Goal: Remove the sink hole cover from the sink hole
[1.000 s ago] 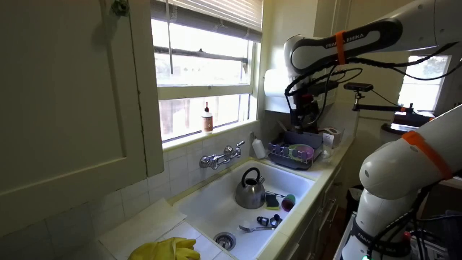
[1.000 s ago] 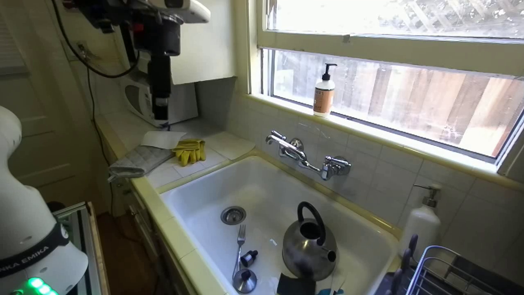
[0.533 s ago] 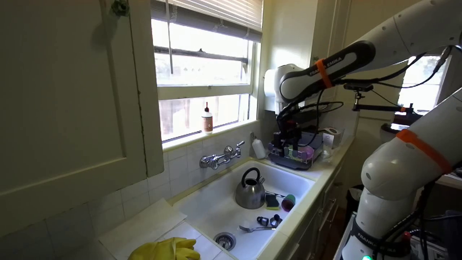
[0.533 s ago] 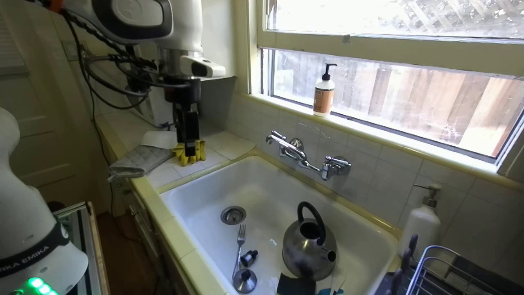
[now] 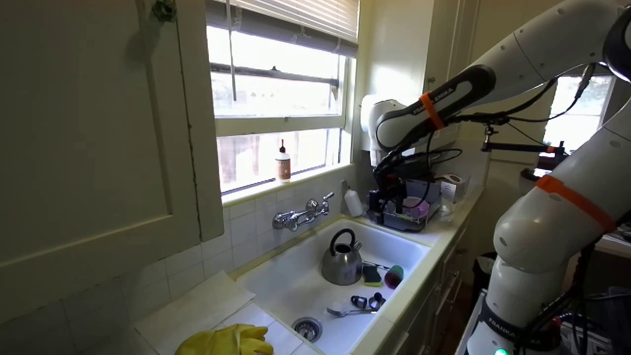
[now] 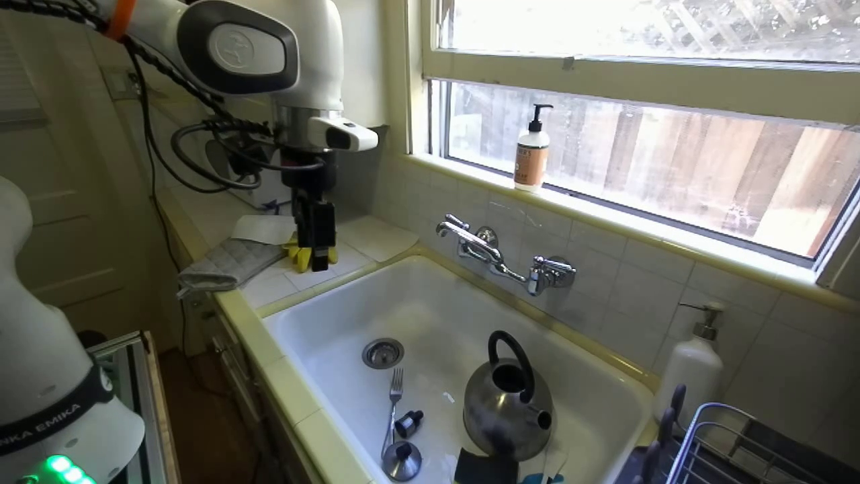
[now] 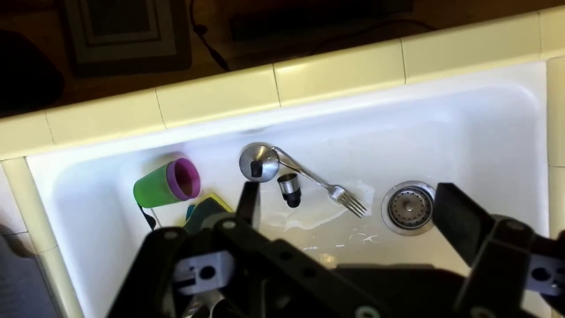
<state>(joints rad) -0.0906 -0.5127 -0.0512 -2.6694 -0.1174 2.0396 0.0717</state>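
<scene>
The sink hole cover [image 7: 410, 207] is a round, perforated metal strainer with a small centre knob. It sits in the sink hole's metal rim [image 7: 390, 224]. The cover also shows in both exterior views [image 5: 307, 329] [image 6: 383, 353]. My gripper [image 7: 353, 203] is open and empty, its black fingers wide apart. It points down and is held well above the sink. In the wrist view the cover lies between the fingers in the picture, close beside the right-hand finger, which slightly overlaps the rim. The gripper also shows in both exterior views [image 5: 387, 209] [image 6: 317, 259].
In the sink [image 6: 443, 309] are a kettle [image 6: 508, 410], a fork [image 7: 346, 201], a steel lid [image 7: 259, 162], a small black-and-steel stopper [image 7: 289, 190], a cup [image 7: 154, 189] and a sponge [image 7: 207, 214]. A faucet [image 6: 480, 245] juts from the wall. Yellow gloves [image 5: 224, 340] lie on the counter.
The arm has lowered and reached out towards the sink, bringing the gripper down from above the counter level. The sink cover and the things in the sink have not moved.
</scene>
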